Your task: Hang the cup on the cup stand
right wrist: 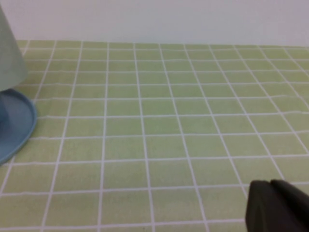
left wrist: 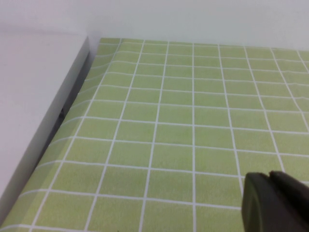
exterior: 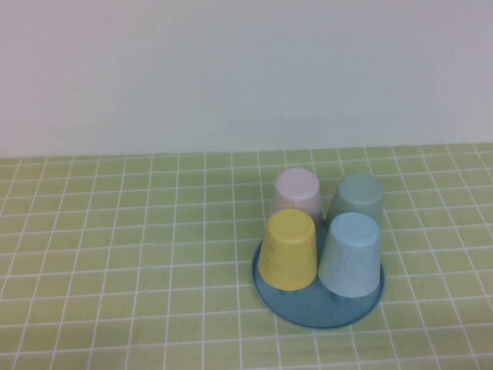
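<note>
Your cup [exterior: 350,255] sits upside down on the stand [exterior: 308,312], at 4 o'clock among four cups, pegs hidden. Left gripper [left wrist: 275,203] and right gripper [right wrist: 277,205] are cropped slivers over cloth [exterior: 115,254]; grip state unreadable.

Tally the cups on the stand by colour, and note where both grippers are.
Light blue cup: 1
Yellow cup: 1
Pink cup: 1
Teal-green cup: 1
Total: 4 cups, all upside down on the cup stand.
Left gripper and right gripper: over bare tablecloth.

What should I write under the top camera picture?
Four upside-down cups, sky-blue cup included, sit on the cup stand; no grippers visible.
</note>
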`<state>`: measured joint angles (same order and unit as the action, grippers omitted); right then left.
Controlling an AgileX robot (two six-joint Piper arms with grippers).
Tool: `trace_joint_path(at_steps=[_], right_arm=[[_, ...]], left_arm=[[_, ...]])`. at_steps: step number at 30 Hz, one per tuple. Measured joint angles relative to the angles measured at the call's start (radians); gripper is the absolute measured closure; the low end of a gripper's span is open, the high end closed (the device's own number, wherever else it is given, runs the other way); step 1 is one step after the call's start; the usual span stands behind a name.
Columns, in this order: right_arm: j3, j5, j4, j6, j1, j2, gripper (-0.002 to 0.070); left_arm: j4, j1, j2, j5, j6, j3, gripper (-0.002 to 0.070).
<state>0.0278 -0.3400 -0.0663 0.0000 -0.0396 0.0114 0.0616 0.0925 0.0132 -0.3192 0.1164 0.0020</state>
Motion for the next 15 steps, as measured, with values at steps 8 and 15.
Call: trace_joint_path(at_steps=[8, 15], right_arm=[[-0.002, -0.004, -0.002, 0.0, 0.036, 0.0, 0.0676], [-0.002, -0.007, -0.002, 0.0, 0.036, 0.0, 0.0676]], left_arm=[[0.0, 0.0, 0.0, 0.0, 0.0, 0.0, 0.0676], [0.0, 0.0, 0.0, 0.0, 0.0, 0.0, 0.0676]])
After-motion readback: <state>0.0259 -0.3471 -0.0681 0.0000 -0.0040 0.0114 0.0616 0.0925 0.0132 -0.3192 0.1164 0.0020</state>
